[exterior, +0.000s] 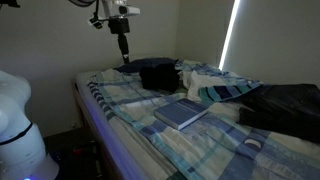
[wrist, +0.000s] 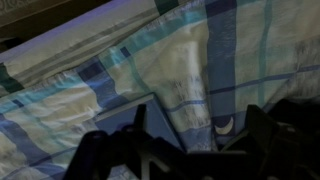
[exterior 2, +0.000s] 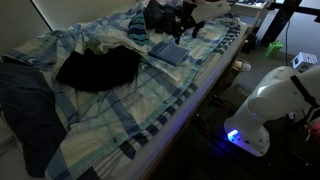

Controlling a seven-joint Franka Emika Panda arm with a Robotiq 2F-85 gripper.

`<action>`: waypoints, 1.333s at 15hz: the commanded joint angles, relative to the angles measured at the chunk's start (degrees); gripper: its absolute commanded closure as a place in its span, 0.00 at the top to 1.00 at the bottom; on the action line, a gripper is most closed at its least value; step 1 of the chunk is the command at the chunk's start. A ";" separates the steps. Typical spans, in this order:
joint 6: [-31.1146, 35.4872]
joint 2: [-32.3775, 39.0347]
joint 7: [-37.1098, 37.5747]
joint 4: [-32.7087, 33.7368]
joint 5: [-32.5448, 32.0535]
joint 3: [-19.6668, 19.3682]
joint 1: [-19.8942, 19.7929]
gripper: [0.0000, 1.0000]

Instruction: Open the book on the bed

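The book point(exterior: 182, 113) is a closed grey-blue hardcover that lies flat on the bed point(exterior: 130, 100) with plaid bedding. It shows in both exterior views point(exterior 2: 170, 52). My gripper point(exterior: 124, 58) hangs in the air above the far end of the bed, beyond the book and apart from it; it also shows in an exterior view point(exterior 2: 181, 32). In the wrist view the two dark fingers stand wide apart with nothing between them point(wrist: 200, 140), over plaid bedding point(wrist: 190, 60). A grey-blue flat corner point(wrist: 112, 122) at lower left looks like the book.
A black bag point(exterior: 160, 72) sits at the far end of the bed beside the gripper. A dark garment point(exterior 2: 98, 68) lies past the book on the bedding. A small grey object point(exterior: 253, 143) lies near the bed edge. A white robot body point(exterior 2: 272, 100) stands beside the bed.
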 commanded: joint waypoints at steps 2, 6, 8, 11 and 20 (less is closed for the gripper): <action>3.57 5.77 -0.75 1.08 -1.94 -2.28 -2.02 1.00; 9.80 12.39 -1.53 1.96 -1.78 -5.94 -3.62 1.00; 13.39 16.26 -2.26 2.83 -1.03 -8.04 -4.27 1.00; 17.64 21.99 -3.02 5.01 0.02 -10.63 -4.93 1.00; 19.59 29.61 -3.89 9.22 2.43 -13.36 -4.62 1.00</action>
